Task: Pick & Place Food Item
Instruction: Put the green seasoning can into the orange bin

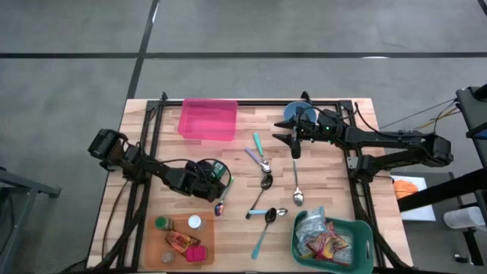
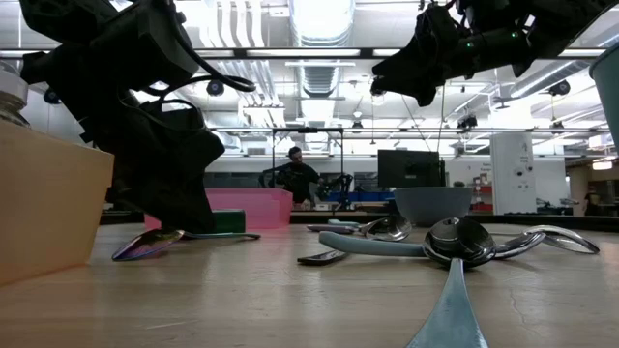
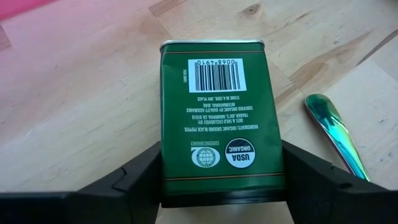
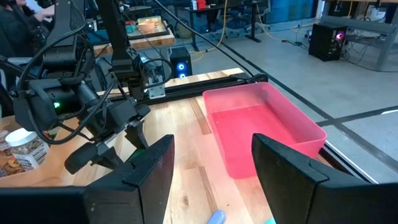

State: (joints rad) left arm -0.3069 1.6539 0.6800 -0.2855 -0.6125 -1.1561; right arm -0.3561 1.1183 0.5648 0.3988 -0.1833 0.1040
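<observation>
A green rectangular tin (image 3: 214, 112) with a barcode label lies flat on the wooden table (image 1: 327, 183), one broad face down. My left gripper (image 3: 221, 180) reaches down at a slant over it in the table's left half (image 1: 213, 176), shut on the tin. My right gripper (image 1: 294, 143) hangs open above the table's far middle, close to a blue bowl (image 1: 298, 114), with nothing between its fingers (image 4: 211, 168). A pink bin (image 1: 208, 119) stands at the far left. My left gripper pinches the tin's two long narrow sides between its two fingers, near the end away from the barcode (image 3: 186, 186). The fingers (image 3: 140, 174) come slanting down from the table's left side and lie across the tin. The tin rests flat on the table.
An iridescent spoon (image 3: 336, 134) lies right beside the tin. More spoons (image 1: 266, 183) are scattered mid-table. An orange plastic tray (image 1: 207, 251) with jars and packets sits near left. A green basket (image 1: 365, 232) of food packets sits near right.
</observation>
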